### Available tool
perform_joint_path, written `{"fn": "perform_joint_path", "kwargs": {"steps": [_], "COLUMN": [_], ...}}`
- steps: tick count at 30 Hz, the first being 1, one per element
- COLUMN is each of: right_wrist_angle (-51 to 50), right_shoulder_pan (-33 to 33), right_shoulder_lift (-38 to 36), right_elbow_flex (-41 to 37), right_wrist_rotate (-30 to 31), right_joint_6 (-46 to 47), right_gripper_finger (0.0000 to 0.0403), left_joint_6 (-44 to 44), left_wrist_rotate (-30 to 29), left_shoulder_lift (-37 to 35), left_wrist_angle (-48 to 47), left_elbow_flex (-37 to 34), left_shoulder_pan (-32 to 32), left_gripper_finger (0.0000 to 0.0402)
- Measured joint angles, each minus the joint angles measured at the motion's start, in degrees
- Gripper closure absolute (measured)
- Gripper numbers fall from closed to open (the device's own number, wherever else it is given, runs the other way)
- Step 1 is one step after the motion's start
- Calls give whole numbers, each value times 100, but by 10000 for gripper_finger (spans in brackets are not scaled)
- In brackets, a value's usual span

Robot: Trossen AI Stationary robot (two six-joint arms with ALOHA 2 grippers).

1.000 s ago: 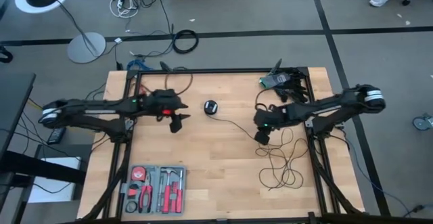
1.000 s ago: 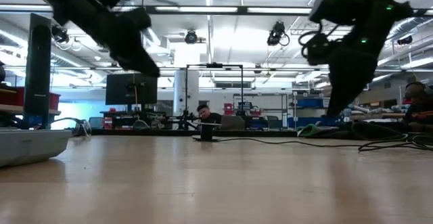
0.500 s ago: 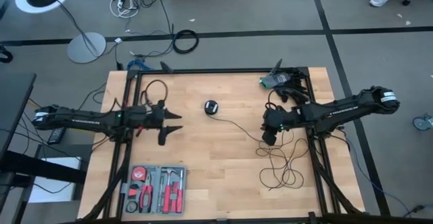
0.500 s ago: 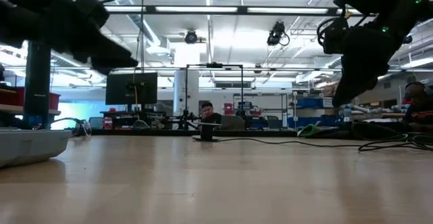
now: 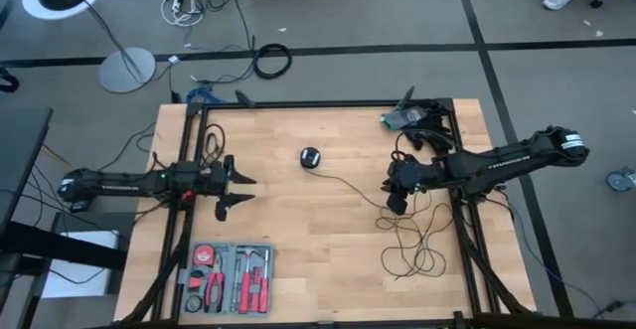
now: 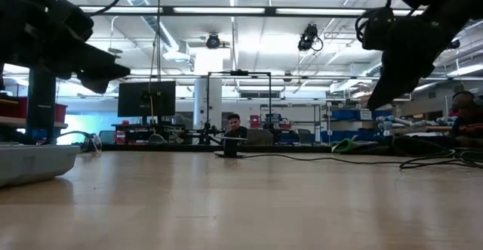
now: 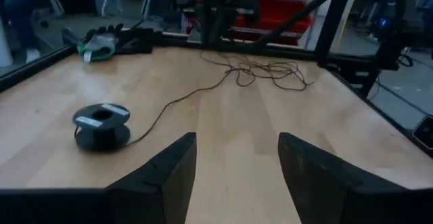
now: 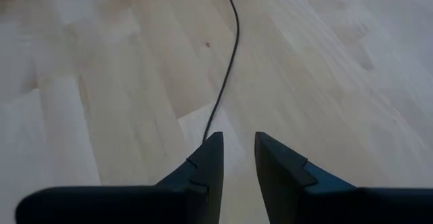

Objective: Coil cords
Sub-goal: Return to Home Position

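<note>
The left arm (image 5: 149,181) had drawn back outward, left jaws half open, right jaws narrowly parted; the wire (image 8: 236,28) lay loose, uncoiled.

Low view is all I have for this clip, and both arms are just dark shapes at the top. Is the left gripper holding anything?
Observer: No. The left gripper is half open and empty, above the left edge of the table.
Operator: And the right one?
Observer: The right gripper is open by a narrow gap. The black wire runs up to one fingertip, and nothing shows between the fingers.
Operator: Where is the slack?
Observer: It lies in loose loops on the table's right side, by the right gripper. One strand leads to the spool near the table's middle.
</note>
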Motion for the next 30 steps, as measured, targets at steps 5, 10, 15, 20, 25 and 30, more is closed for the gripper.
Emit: {"fn": "perform_joint_path", "kwargs": {"steps": [5,10,15,20,25,30], "right_wrist_angle": [-14,269,1081,1494,1770,1798], "right_shoulder_pan": [126,376,656,572,32,-692], "right_shoulder_lift": [-277,-759,-1445,-2374,-3425,-4169], "right_elbow_flex": [-74,-441,-1204,-1851,-2282,-2706], "right_wrist_rotate": [27,572,883,482,-463,-1338], "right_joint_6": [-2,110,-57,-281,-814,-1117], "right_gripper_finger": [320,319,319,320,319,320], "left_joint_6": [58,522,487,475,475,475], "left_wrist_rotate": [41,-321,-515,-516,-524,-524], "left_shoulder_lift": [-851,-1304,-1169,-1108,-1093,-1090], "left_wrist_angle": [-420,-482,-510,-477,-359,-333], "left_elbow_flex": [0,0,7,5,0,0], "left_shoulder_pan": [0,1,2,1,0,0], "left_gripper_finger": [189,189,189,189,189,189]}}
